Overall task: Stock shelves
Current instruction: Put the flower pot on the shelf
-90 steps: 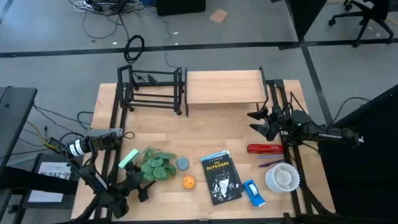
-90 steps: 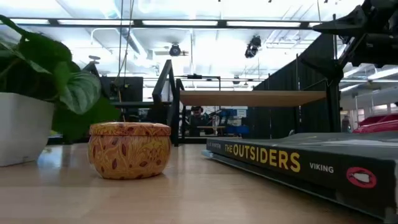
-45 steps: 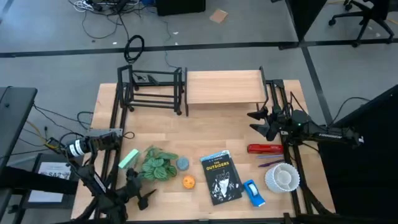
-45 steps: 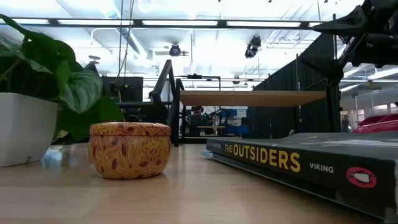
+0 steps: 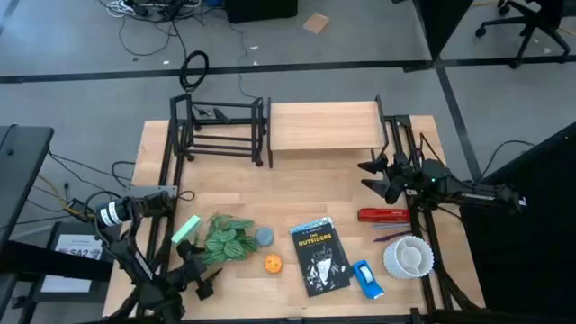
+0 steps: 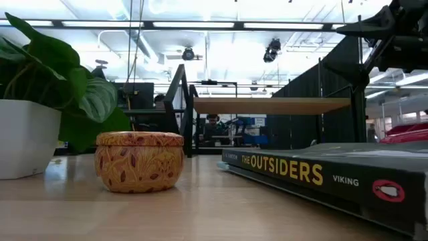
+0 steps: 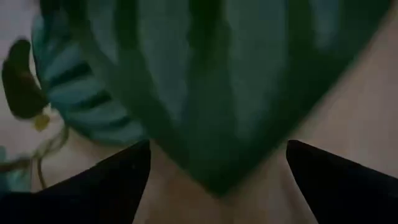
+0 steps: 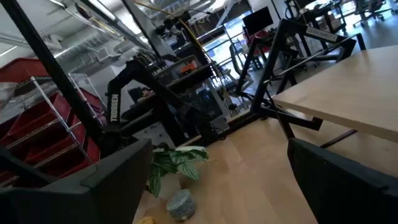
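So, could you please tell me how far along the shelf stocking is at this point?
Nothing looks stocked yet: the plank shelf is bare and the rod rack holds no item. In hand: the left gripper, open, is at the potted plant. The right gripper waits, open. Left: plant, tin, book, stapler, bowl.

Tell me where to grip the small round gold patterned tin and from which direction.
Grip the gold patterned tin across its side wall, below the lid, coming straight down from above. It stands upright, its curved sides are free, and the green-leaved plant in a white pot and the black paperback book sit clear of it.
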Controlling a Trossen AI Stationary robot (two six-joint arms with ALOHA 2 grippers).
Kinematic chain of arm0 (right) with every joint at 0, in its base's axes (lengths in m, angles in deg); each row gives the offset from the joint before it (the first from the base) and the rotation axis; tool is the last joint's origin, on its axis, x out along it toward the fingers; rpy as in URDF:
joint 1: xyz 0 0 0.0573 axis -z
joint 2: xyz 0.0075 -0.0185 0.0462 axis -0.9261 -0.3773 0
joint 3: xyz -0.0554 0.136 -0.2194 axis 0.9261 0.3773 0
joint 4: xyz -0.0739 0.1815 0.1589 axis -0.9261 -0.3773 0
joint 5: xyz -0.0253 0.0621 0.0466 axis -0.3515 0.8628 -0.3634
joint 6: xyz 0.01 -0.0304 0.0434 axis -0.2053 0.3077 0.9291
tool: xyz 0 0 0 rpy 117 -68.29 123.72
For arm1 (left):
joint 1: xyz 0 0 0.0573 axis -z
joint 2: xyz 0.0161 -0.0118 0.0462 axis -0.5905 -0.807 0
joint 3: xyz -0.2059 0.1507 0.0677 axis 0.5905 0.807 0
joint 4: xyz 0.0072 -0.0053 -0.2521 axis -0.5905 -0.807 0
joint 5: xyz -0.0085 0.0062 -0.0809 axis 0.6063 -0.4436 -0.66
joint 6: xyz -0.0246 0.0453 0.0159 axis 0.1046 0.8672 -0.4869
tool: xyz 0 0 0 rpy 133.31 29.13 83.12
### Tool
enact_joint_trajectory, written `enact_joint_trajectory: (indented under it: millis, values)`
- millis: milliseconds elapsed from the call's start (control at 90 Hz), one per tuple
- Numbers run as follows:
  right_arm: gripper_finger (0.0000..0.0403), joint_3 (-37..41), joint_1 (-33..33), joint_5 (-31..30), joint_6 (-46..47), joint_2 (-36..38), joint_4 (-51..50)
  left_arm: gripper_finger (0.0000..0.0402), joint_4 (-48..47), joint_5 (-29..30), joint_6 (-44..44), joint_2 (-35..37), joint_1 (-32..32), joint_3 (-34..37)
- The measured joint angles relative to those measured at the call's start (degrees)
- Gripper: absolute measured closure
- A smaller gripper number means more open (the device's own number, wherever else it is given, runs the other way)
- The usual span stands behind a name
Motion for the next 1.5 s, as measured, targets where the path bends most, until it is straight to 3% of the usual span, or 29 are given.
enact_joint_trajectory:
  millis: [289,544,778,967,1089,1267,1500]
  values:
    - [0.0057,0.00,0.01,-0.02,0.00,-0.02,0.00,0.0049,8.17,3.24,0.57,0.00,-1.53,6.34]
    - [0.0057,0.00,0.00,0.00,0.00,0.00,0.00,0.0049,9.36,4.61,1.79,0.00,-2.85,6.98]
    - [0.0057,0.00,0.00,-0.02,0.00,0.00,0.00,0.0049,10.09,4.31,3.83,0.04,-2.89,2.60]
    - [0.0057,0.00,0.02,-0.02,0.00,-0.02,0.01,0.0049,9.99,4.00,13.39,1.76,-2.17,-5.52]
    - [0.0057,0.00,0.02,-0.02,0.00,-0.02,0.00,0.0049,5.35,-0.49,15.30,2.08,-2.68,-7.25]
    - [0.0057,-0.02,0.02,-0.02,0.00,0.00,0.02,0.0049,4.48,-8.26,11.80,1.68,-2.66,-3.90]
    - [0.0057,0.00,0.01,-0.02,0.00,-0.01,0.02,0.0049,5.36,-2.34,10.75,1.64,-3.11,2.28]
